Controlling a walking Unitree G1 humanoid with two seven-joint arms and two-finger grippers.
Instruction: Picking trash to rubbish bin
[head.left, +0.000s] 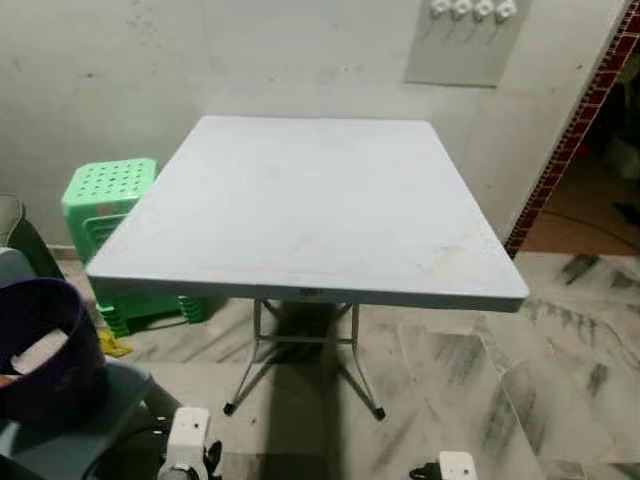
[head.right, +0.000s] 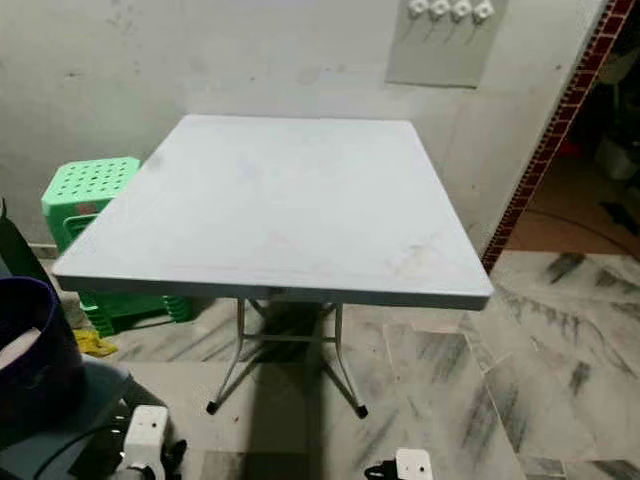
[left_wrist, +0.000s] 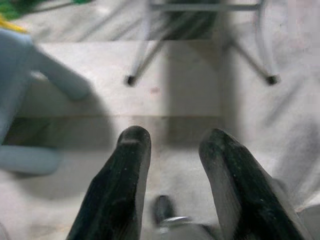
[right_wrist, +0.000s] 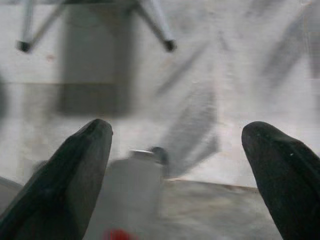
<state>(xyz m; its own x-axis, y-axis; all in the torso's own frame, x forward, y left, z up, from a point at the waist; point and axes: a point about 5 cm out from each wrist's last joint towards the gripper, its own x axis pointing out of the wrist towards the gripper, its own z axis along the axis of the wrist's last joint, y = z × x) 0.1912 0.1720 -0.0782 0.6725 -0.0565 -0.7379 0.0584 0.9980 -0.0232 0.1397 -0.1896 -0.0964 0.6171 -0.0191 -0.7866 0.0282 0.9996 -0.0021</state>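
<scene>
A dark purple bin (head.left: 82, 365) stands at my near left on a blue-grey plastic seat (head.left: 100, 425). A white scrap (head.left: 40, 352) lies inside it. A small yellow object (head.left: 113, 346) lies on the floor at the foot of the green stool (head.left: 105, 200). Both arms hang low in front of me, their white wrist parts at the bottom edge of the eye views. My left gripper (left_wrist: 176, 137) is open over the pale floor, with nothing between its fingers. My right gripper (right_wrist: 178, 129) is spread wide above the marble floor, holding nothing.
A square grey folding table (head.left: 300, 200) on thin metal legs (head.left: 362, 385) stands straight ahead against a pale wall. Marble-patterned floor (head.left: 520, 370) stretches to the right, where a doorway with a red tiled edge (head.left: 575, 130) opens.
</scene>
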